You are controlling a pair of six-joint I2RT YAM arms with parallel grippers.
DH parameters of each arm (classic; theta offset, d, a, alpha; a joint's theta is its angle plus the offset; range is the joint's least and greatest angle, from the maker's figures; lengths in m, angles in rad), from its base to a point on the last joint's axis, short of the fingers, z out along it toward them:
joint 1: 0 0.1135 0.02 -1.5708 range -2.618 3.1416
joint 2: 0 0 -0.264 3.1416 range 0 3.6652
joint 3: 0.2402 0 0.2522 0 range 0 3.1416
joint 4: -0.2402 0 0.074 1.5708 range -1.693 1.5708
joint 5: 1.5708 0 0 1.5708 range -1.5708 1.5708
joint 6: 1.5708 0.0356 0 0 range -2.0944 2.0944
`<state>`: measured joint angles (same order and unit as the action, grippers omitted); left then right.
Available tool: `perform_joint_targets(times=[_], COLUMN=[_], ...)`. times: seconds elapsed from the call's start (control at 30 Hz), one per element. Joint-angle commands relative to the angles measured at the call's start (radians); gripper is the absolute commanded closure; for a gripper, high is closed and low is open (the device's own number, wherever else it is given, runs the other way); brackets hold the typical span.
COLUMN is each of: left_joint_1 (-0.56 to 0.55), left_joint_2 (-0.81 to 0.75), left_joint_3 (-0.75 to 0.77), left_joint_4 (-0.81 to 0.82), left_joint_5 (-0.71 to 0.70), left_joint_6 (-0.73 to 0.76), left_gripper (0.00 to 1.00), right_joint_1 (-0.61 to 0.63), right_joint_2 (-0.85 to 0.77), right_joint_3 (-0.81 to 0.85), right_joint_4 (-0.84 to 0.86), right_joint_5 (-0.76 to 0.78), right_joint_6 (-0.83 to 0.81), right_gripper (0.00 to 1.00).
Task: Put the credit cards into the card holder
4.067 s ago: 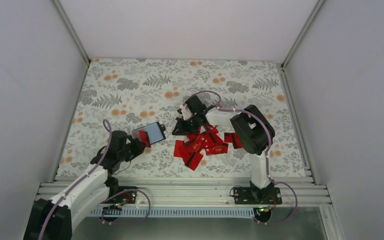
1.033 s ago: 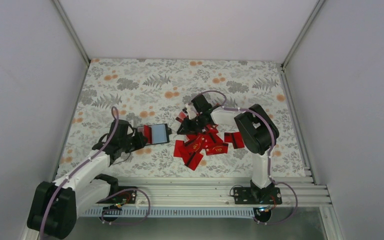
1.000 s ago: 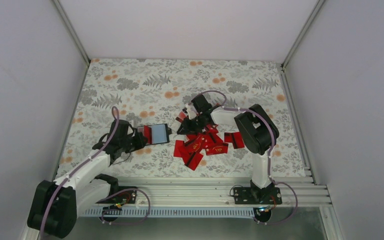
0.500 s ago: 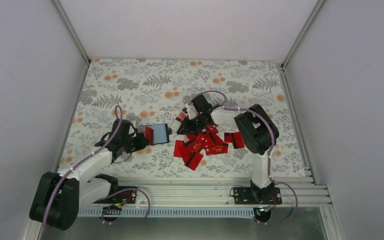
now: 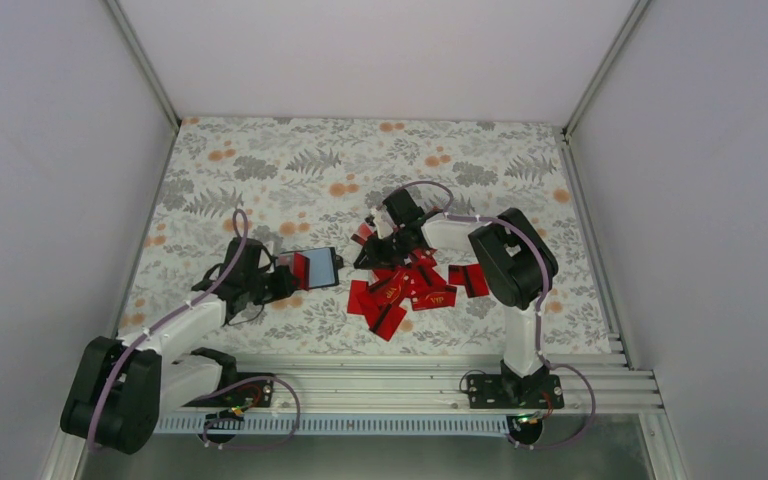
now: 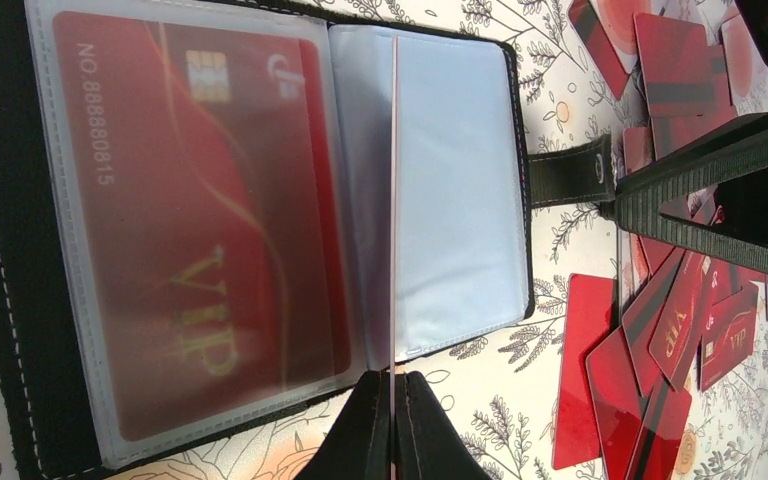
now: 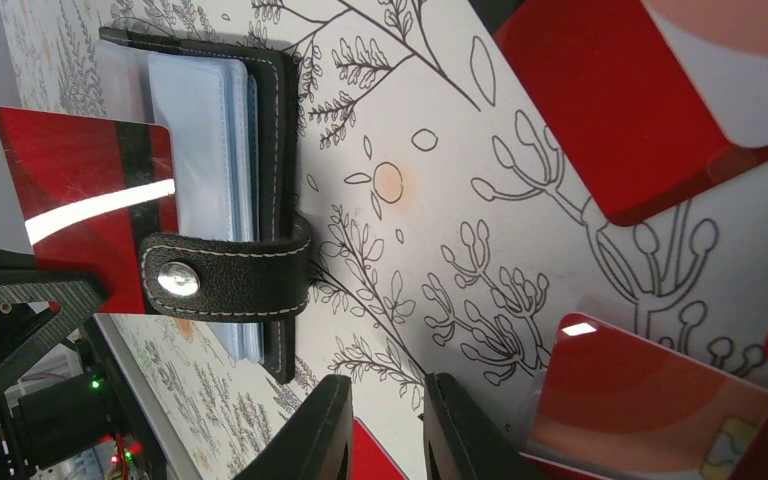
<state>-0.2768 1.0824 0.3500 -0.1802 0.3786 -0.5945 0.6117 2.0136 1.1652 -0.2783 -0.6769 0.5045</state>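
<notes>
While exactly one VIP card (image 6: 190, 230) sits behind plastic in the card holder (image 6: 460, 200), I'd call this early days. The sleeve next to it looks empty, and a whole heap of loose cards (image 5: 405, 290) lies on the floral tablecloth (image 5: 260, 170) just right of the holder, so most of the job is left.

The holder lies open and flat, left of that heap, with its snap tab (image 7: 225, 275) pointing toward the cards.

The left claw (image 6: 390, 425) is pinched tight on a striped card (image 7: 80, 200). It holds the card up on edge over the middle of the holder, roughly lined up with the fold. I can't tell if the edge is in a sleeve yet.

The right claw (image 7: 385, 425) is at the far left edge of the heap, its jaws only a crack apart. Bare cloth shows between them, so it has nothing.
</notes>
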Motion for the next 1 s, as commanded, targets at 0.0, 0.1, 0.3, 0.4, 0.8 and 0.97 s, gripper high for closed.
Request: perform_joint_targets(times=[0.0,0.1,0.3,0.4,0.8,0.97], left_joint_1=[0.003,0.003,0.004,0.003,0.001,-0.007], left_joint_2=[-0.008,-0.012,-0.096,-0.136,-0.031,0.021], left_joint_3=[0.007,0.003,0.064,0.071,0.081,0.068], left_joint_4=[0.016,0.033,-0.109,-0.164,-0.184,-0.143], left_joint_5=[0.004,0.005,-0.105,-0.125,-0.108,-0.065], left_joint_6=[0.007,-0.001,-0.021,-0.043,-0.033,-0.052], left_gripper=[0.98,0.98,0.98,0.98,0.98,0.98], right_joint_1=[-0.013,-0.013,-0.014,-0.013,-0.013,-0.017], right_joint_2=[0.049,0.050,0.048,0.054,0.005,-0.032], right_joint_3=[-0.010,-0.010,-0.011,-0.005,-0.033,-0.070], right_joint_4=[-0.055,-0.055,-0.061,-0.064,-0.100,-0.115], right_joint_5=[0.079,0.079,0.080,0.077,0.068,0.101], right_joint_6=[-0.006,-0.006,-0.006,-0.010,-0.050,-0.061], right_gripper=[0.80,0.80,0.80,0.80,0.79,0.79])
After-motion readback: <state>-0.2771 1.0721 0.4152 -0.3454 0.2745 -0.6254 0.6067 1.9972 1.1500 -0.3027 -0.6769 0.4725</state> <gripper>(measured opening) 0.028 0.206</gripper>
